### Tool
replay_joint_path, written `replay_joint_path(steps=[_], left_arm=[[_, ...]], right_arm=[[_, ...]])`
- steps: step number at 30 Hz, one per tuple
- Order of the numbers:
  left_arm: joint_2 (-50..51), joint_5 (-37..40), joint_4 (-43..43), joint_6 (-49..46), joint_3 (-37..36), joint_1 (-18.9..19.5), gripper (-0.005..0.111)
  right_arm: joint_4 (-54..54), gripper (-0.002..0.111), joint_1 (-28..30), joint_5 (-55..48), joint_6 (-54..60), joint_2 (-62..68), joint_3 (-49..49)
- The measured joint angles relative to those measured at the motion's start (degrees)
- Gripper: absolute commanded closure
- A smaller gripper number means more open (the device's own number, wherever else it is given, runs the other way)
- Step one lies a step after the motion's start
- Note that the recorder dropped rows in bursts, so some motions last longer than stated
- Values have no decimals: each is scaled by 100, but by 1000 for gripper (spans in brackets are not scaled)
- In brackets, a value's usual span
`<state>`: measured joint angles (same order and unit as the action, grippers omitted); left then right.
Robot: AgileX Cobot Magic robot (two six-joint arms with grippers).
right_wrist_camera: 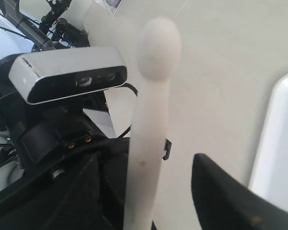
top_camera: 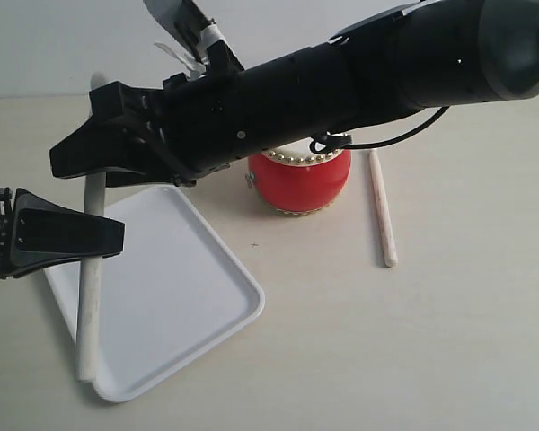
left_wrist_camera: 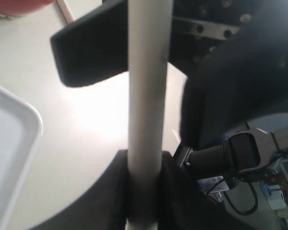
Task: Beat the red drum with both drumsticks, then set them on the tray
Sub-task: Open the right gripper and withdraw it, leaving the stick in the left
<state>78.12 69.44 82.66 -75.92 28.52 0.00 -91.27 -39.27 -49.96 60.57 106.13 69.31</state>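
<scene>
One drumstick (top_camera: pixel 91 296) stands almost upright over the left edge of the white tray (top_camera: pixel 175 296), its lower end near the tray's front corner. My left gripper (top_camera: pixel 108 238) is shut on it, and in the left wrist view the drumstick (left_wrist_camera: pixel 146 86) runs up out of the left gripper (left_wrist_camera: pixel 145 167). My right gripper (top_camera: pixel 90 162) reaches across and straddles the same stick higher up, open. In the right wrist view the drumstick (right_wrist_camera: pixel 151 120) stands between the fingers of the right gripper (right_wrist_camera: pixel 149 165), apart from both. The second drumstick (top_camera: pixel 383 211) lies on the table right of the red drum (top_camera: pixel 298 182).
The right arm (top_camera: pixel 341 81) stretches across the scene above the drum and hides its head. The tray's rim (left_wrist_camera: pixel 19 143) shows in the left wrist view and again in the right wrist view, as the tray's rim (right_wrist_camera: pixel 278 134). The left wrist camera (right_wrist_camera: pixel 69 74) sits close behind the stick.
</scene>
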Motion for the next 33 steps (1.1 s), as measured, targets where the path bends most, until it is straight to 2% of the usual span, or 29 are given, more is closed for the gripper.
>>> replay_joint_path(steps=[2,7,8,12,17,20,22,33], left_arm=[[0,0,0,-4,0,0,107],[0,0,31,-4,0,0,107],[0,0,31,-16,0,0,107],[0,-10,53,-31,0,0,100],[0,-10,142,30,0,0,69],[0,-1,142,91,0,0,55],[0,-1,142,134,0,0,51],[0,-1,12,408,0,0,52]], right_arm=[[-15,67,0,0,0,0,0],[-25,104,0,11,-78,0,0],[-52,108,0,-14,-94,0,0],[-116,108,0,-25,-124,0,0],[-329,108,0,40,-62,0,0],[-490,108,0,126,-1,0,0],[-538,108,0,153,10,0,0],[-677,108,104,161,30,0,0]])
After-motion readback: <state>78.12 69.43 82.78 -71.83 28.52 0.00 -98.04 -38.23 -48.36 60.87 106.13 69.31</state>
